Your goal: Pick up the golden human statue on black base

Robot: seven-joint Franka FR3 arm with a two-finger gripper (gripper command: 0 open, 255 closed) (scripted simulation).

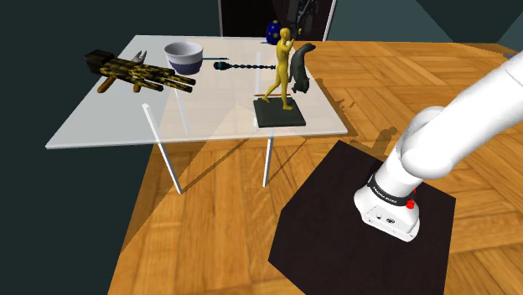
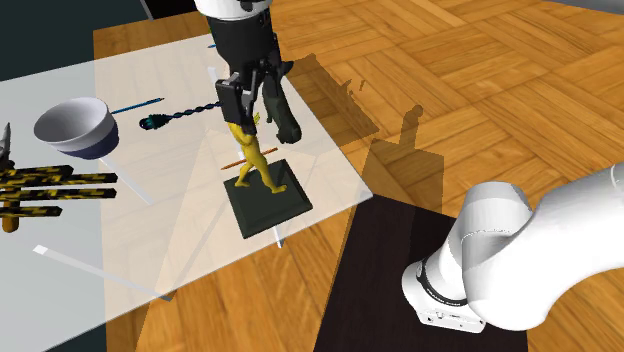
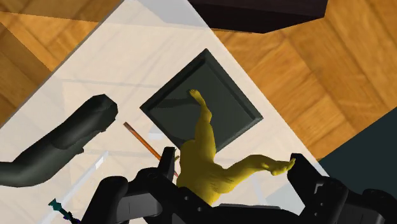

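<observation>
Black fingers [image 3: 167, 167] of your gripper [image 3: 232, 156] stand wide apart nearest the wrist camera, holding nothing; between them rises the upper body of the golden statue [image 3: 202, 149], its torso just beside one finger and its bent, raised leg reaching across toward the other; whether either pad already touches the gold you cannot tell, but nothing is clasped; the figure's long axis runs upright, straight along your line of approach, so the statue lies directly below and partly inside the open jaws, its other leg dropping away to the square black base [image 3: 232, 105], which sits flat on the pale translucent table [image 3: 127, 57] near the edge that faces the stand [image 3: 261, 13]; the second exterior view agrees, with the gripper [image 2: 246, 105] pointing down over the statue's head; judge the closing line with care, since the jaws would shut across chest and raised leg, not across a plain cylinder; beside the figure lie a thin orange rod [image 3: 143, 141] and a dark grey curved object [image 3: 67, 140], both apart from the fingers in the wrist view; a white bowl [image 2: 75, 125] sits well away.
</observation>
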